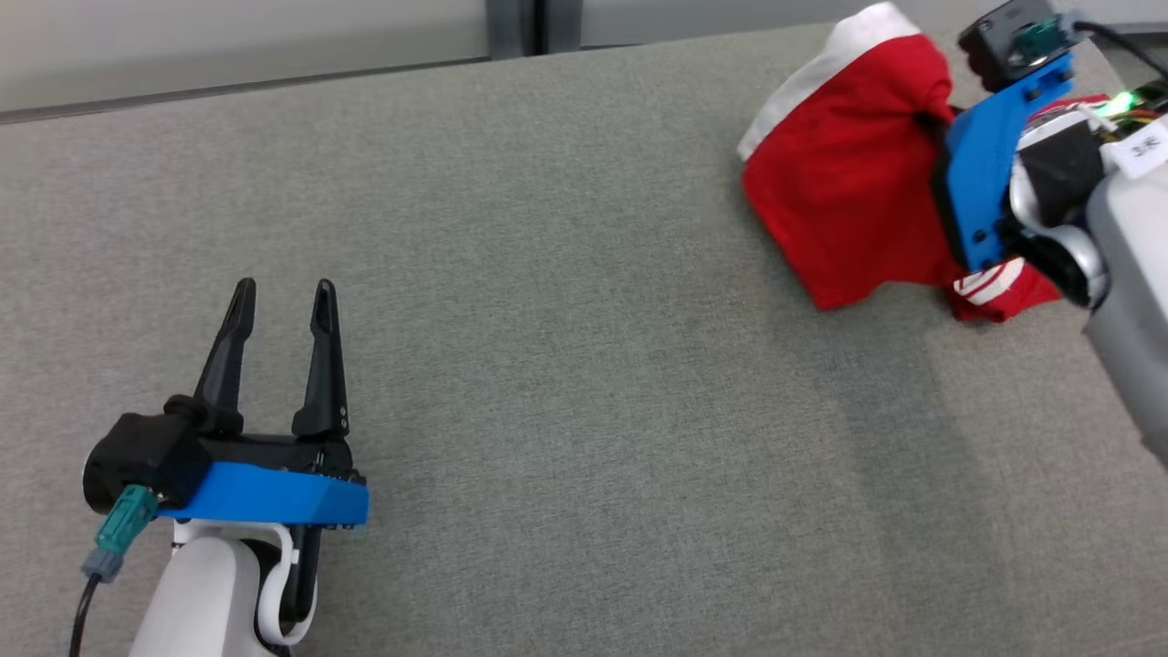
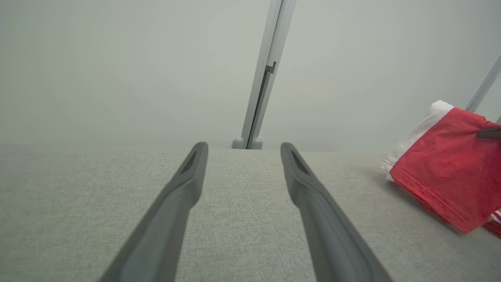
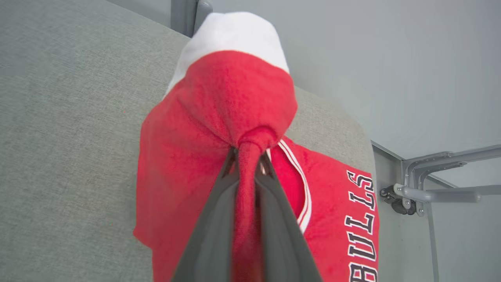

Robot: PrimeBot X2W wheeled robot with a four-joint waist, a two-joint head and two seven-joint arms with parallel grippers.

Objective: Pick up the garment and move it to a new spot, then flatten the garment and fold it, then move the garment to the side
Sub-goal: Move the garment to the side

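Your right fingers (image 3: 211, 227) pinch a bunched fold of the red garment (image 3: 231, 94) between them; your left fingers (image 1: 321, 365) stand wide over the surface (image 1: 584, 365).

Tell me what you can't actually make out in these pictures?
- Head view: the red garment has its right part hidden behind the arm's blue bracket.
- Right wrist view: the lettering is cut off by the bottom edge; the right end effector, shut on the garment, hides the pinched fold.
- Left wrist view: the garment runs off the right edge.
- Its full shape: too bunched to tell.
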